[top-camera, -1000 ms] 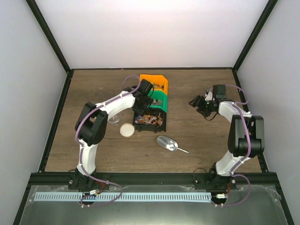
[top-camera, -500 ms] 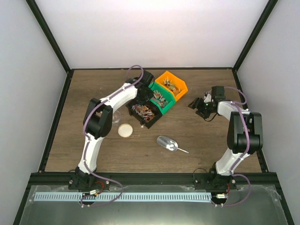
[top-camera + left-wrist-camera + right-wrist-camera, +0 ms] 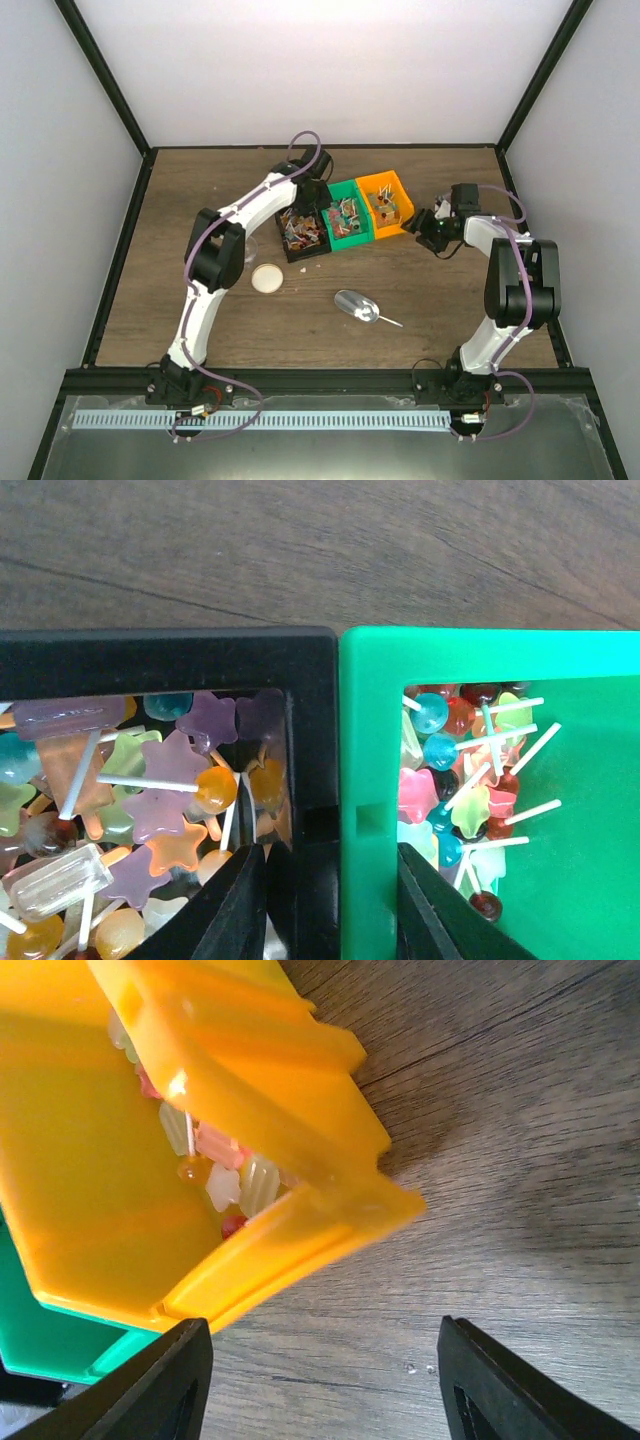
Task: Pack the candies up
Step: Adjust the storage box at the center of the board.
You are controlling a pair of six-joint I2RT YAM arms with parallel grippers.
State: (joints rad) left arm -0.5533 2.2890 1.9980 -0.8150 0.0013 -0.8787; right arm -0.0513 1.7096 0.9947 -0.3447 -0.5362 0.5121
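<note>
Three joined bins lie in a row: black (image 3: 300, 235), green (image 3: 347, 222) and orange (image 3: 386, 207). All hold candies, mixed-colour sweets on sticks, seen in the black bin (image 3: 160, 800) and the green bin (image 3: 455, 770). My left gripper (image 3: 318, 203) (image 3: 328, 865) reaches in from the far side. It is shut on the adjoining black wall (image 3: 310, 730) and green wall (image 3: 368, 730), one finger inside each bin. My right gripper (image 3: 423, 228) (image 3: 320, 1360) is open above the table beside the orange bin's corner (image 3: 330, 1210), with bare wood between its fingers.
A round beige lid (image 3: 267, 278) lies on the table in front of the black bin, with a clear cup (image 3: 243, 250) just behind it. A silver scoop (image 3: 358, 306) rests nearer the front, right of the lid. Dark frame rails border the table.
My left gripper closed on the bin walls and swung the row clockwise. It now lies left to right, and the orange end has come close to my right gripper.
</note>
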